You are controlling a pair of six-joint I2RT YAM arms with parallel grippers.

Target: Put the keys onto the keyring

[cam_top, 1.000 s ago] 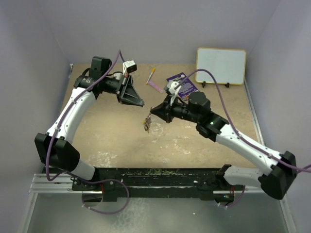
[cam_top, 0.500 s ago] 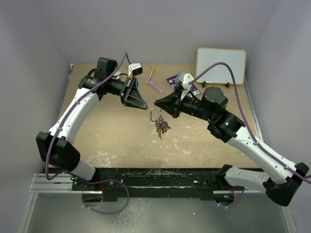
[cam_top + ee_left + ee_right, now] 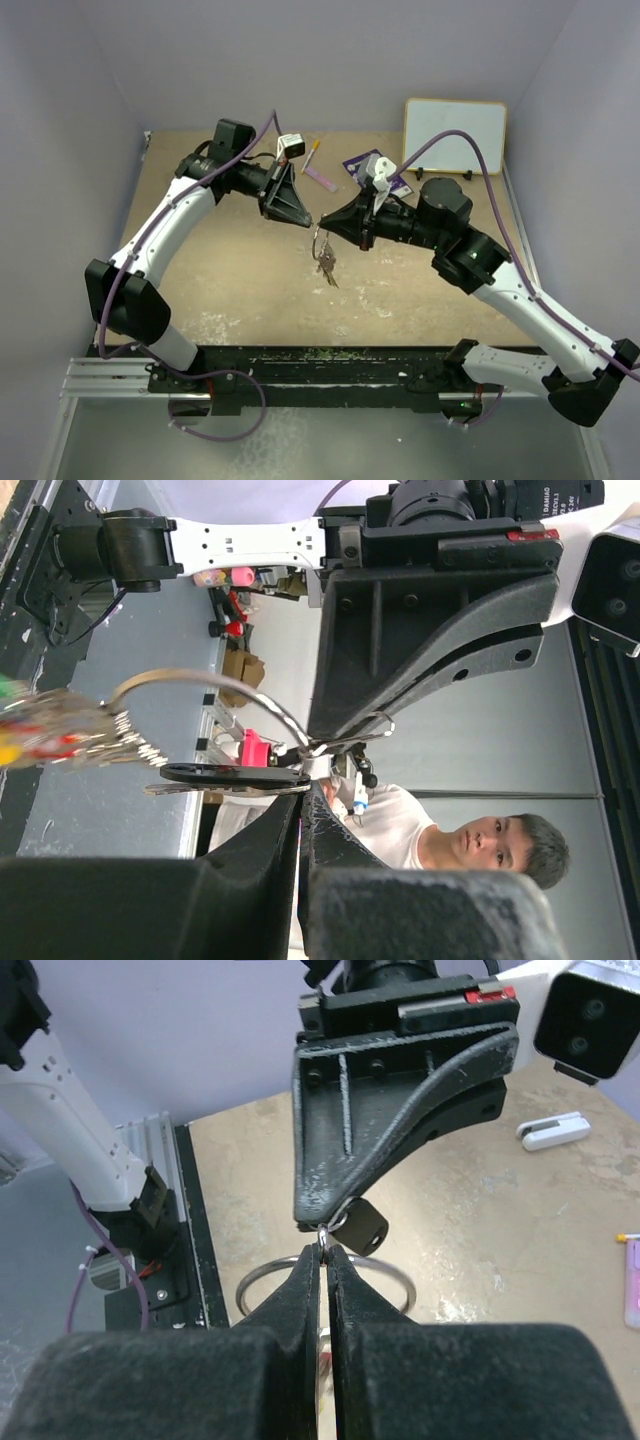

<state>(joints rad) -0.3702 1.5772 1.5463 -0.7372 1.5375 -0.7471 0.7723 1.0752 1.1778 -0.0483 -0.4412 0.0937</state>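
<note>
Tan surface [image 3: 250,270], scuffed white nr the front edge. Far R corner: small whiteboard [image 3: 455,135] w/ pale wood frame, upright on black feet. Left of it a purple card [image 3: 362,162] lies flat, partly hidden. Further L are a pink strip [image 3: 321,178] and, just beside it, a thin pen w/ yellow tip [image 3: 312,155], both flat. Lilac walls [image 3: 330,60] on 3 sides. Alu rail [image 3: 100,380] runs along the near edge. R wrist view: small white object [image 3: 553,1131] flat on the surface. L wrist view, bkgd: person in white top [image 3: 470,835], dark hair.
</note>
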